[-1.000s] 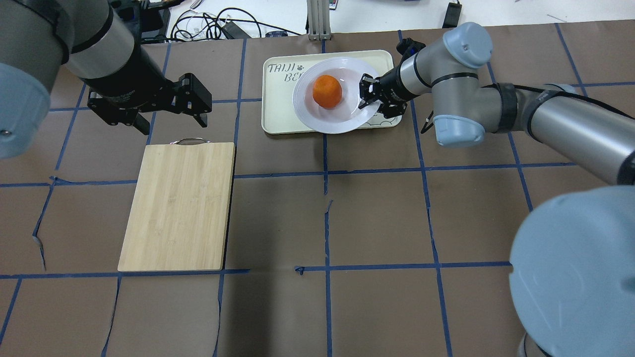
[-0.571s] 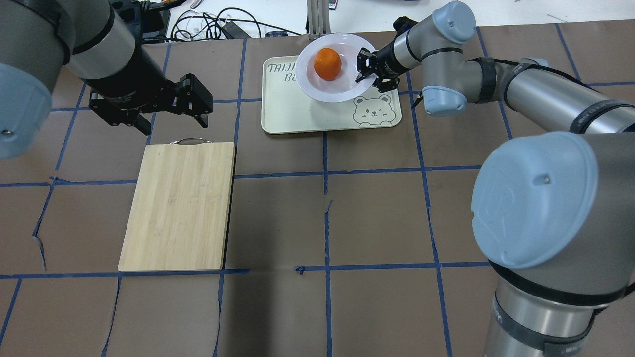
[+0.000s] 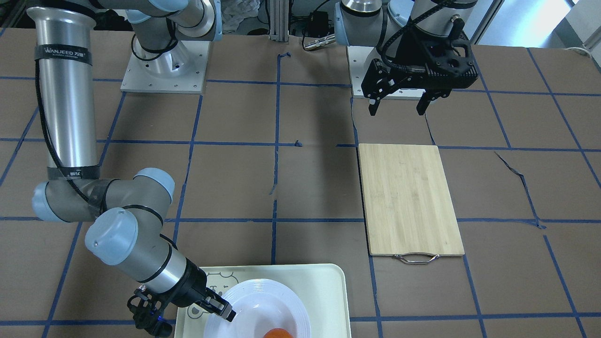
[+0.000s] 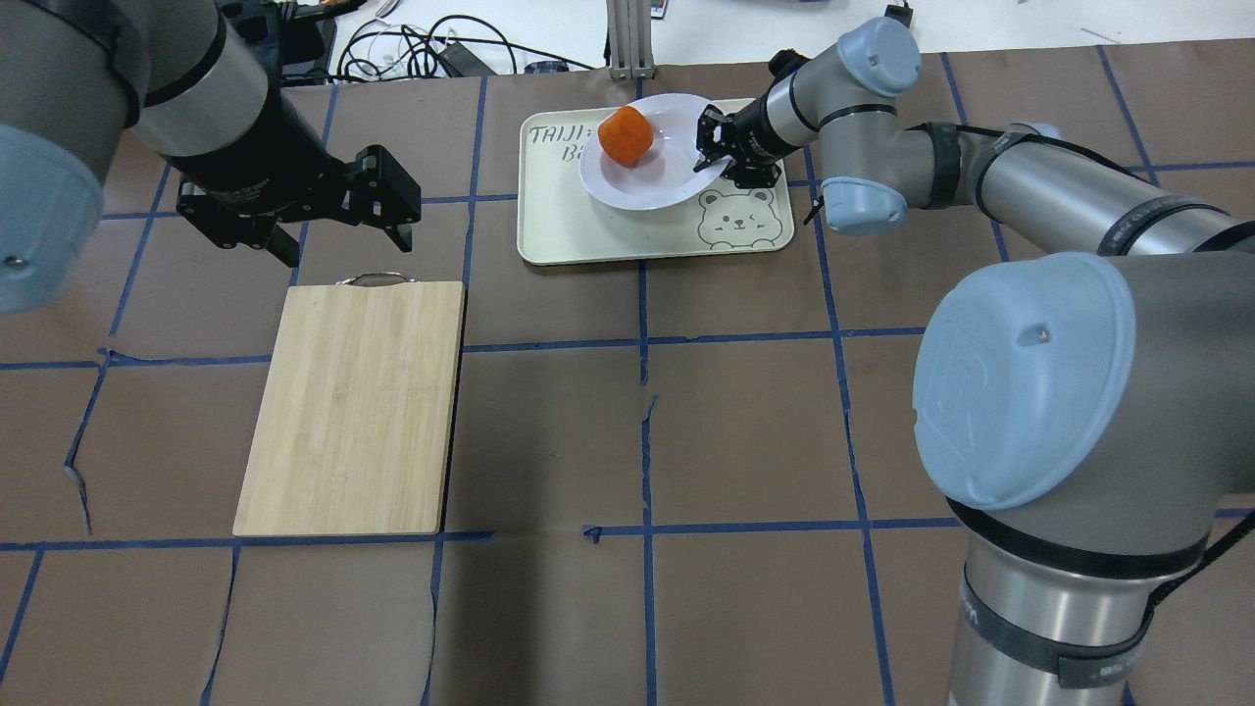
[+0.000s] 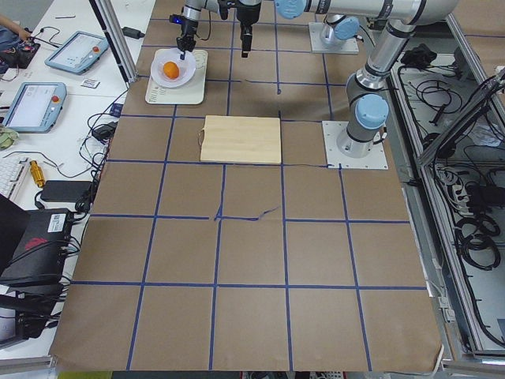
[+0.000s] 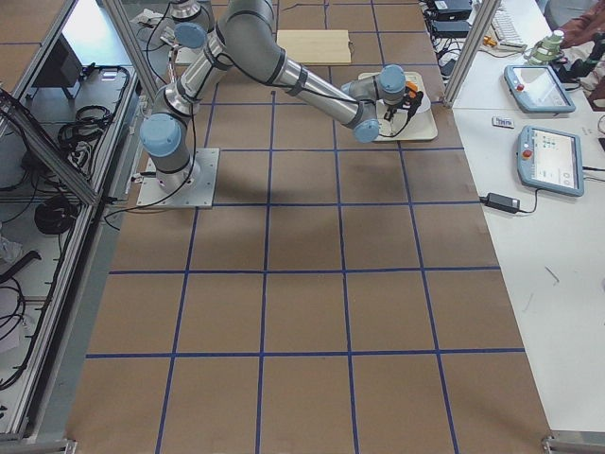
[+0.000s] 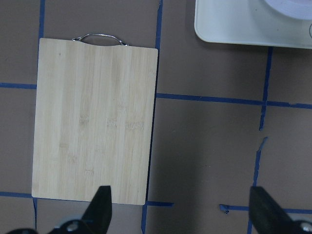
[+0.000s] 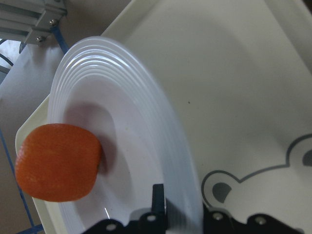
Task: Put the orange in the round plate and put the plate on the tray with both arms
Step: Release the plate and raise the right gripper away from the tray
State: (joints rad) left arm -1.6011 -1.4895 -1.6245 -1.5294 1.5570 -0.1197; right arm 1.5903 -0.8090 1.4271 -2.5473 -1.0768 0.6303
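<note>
The orange (image 4: 626,135) lies in the white round plate (image 4: 659,176), against its far left rim. The plate is over the far part of the cream tray (image 4: 588,230) and looks tilted. My right gripper (image 4: 714,157) is shut on the plate's right rim. The right wrist view shows the orange (image 8: 56,163), the ridged plate rim (image 8: 161,126) held at the bottom edge, and the tray (image 8: 253,73) beneath. From the front, the right gripper (image 3: 225,312) holds the plate (image 3: 256,300) at the bottom edge. My left gripper (image 4: 343,240) hangs open and empty beyond the cutting board.
A bamboo cutting board (image 4: 353,407) with a metal handle lies left of centre, and it shows below my left gripper (image 7: 183,214) in the left wrist view. Cables and a metal post (image 4: 627,39) sit behind the tray, past the table's far edge.
The right gripper carried the plate from the tray's near right part toward its far edge and then lower over the tray. The orange rolled to the plate's far left rim. The left arm stayed still.
</note>
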